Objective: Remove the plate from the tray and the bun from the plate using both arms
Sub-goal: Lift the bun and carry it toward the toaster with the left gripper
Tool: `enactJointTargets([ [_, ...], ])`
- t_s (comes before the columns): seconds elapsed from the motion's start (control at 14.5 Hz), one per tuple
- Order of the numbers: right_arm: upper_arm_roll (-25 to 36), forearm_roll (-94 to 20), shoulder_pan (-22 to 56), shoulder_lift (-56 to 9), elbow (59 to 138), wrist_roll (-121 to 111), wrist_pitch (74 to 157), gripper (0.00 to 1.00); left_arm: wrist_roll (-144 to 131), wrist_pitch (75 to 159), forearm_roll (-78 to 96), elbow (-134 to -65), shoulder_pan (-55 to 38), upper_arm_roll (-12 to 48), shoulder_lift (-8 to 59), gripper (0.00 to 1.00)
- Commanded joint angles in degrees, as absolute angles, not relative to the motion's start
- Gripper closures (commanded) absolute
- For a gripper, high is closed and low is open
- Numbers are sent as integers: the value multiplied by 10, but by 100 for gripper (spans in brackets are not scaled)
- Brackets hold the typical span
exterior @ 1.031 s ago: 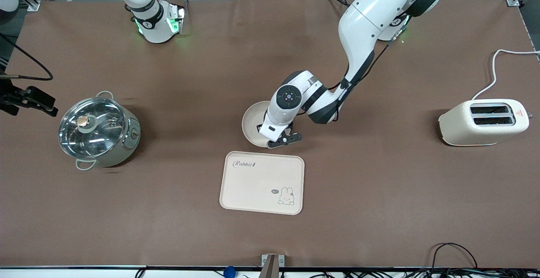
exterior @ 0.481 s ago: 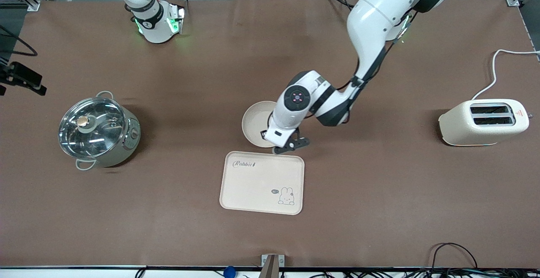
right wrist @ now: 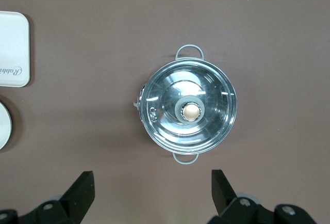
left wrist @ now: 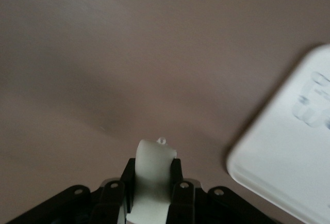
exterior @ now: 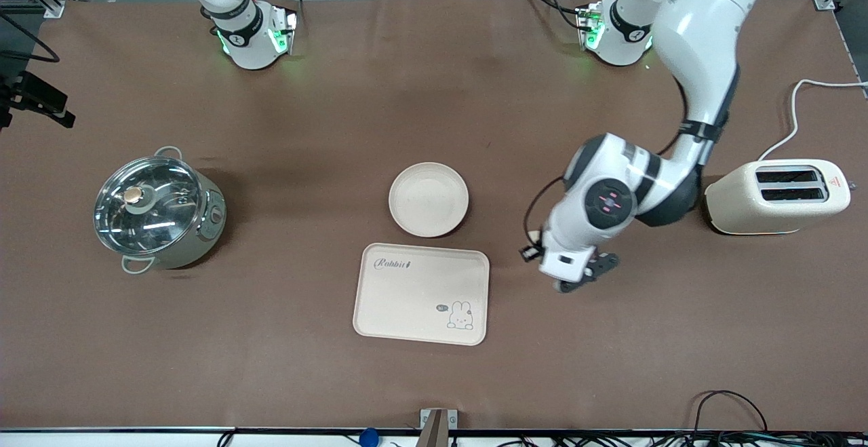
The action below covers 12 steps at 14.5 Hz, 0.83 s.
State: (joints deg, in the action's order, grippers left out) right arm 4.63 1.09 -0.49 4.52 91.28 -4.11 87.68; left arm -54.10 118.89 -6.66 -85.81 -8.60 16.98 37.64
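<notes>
Swinging away from the plate (exterior: 428,199), the left claw (left wrist: 153,182) now hangs over bare counter (exterior: 610,338) beside the tray (exterior: 421,294), clamped on the bun (left wrist: 152,175). Right claw (right wrist: 153,192) waits wide open above the pot (right wrist: 189,111). Bun's axis points down, bare counter straight below.

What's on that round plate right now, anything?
Nothing: the plate lies bare on the brown table, next to the tray. The bun sits pinched in the left hand, over the table beside the tray. Its lower part is hidden.
</notes>
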Motion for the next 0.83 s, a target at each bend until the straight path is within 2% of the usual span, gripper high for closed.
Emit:
enactJointTargets([
  [0.0,36,9,-18,60,931,-41,888,0,-516,1191,-77,-882,-33,174,383,70],
  [0.28,31,9,-36,60,931,-42,886,0,-506,1200,-128,-881,21,174,419,70],
  [0.41,1,8,-57,59,932,-42,885,0,-506,1211,-134,-879,45,175,438,63],
  [0.55,-4,8,-61,59,931,-42,886,0,-505,1230,-134,-878,53,174,453,56],
  [0.62,-3,8,-55,59,931,-42,886,0,-506,1237,-134,-878,54,174,458,47],
  [0.69,-1,9,-50,59,931,-42,886,0,-506,1238,-134,-878,54,174,459,28],
  [0.76,0,9,-47,59,932,-41,884,0,-505,1238,-135,-876,53,174,455,0],
])
